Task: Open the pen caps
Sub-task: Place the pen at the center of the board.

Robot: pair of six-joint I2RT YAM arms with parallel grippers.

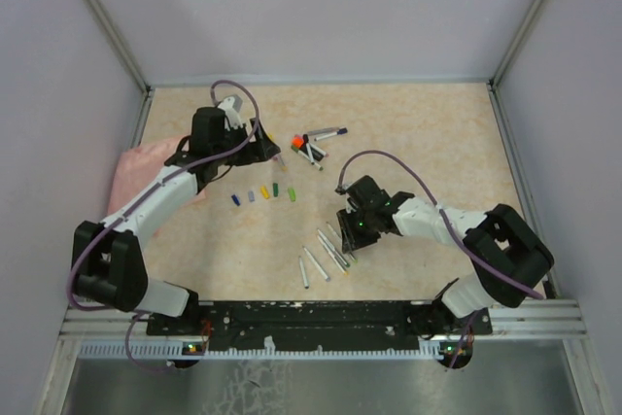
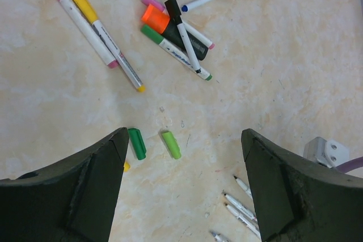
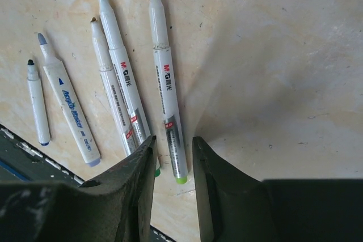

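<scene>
Several loose pen caps [image 1: 263, 192] lie in a short row mid-table; the left wrist view shows a dark green cap [image 2: 136, 143], a light green cap [image 2: 171, 144] and a bit of a yellow cap [image 2: 126, 166]. Capped pens [image 1: 316, 143] are piled at the back, around an orange-tipped highlighter [image 2: 170, 26]. My left gripper [image 1: 264, 148] [image 2: 185, 136] hovers wide open above the caps, holding nothing. Several uncapped pens [image 1: 326, 250] lie side by side. My right gripper [image 1: 350, 238] [image 3: 173, 140] is partly open astride the green-ended pen [image 3: 164, 72], which rests on the table with small gaps on each side.
A pink cloth [image 1: 136, 177] lies at the left under my left arm. Grey walls ring the beige tabletop [image 1: 437, 143]. The black base rail [image 1: 321, 313] runs along the near edge, close to the uncapped pens. A white connector [image 2: 326, 151] shows by my left gripper's right finger.
</scene>
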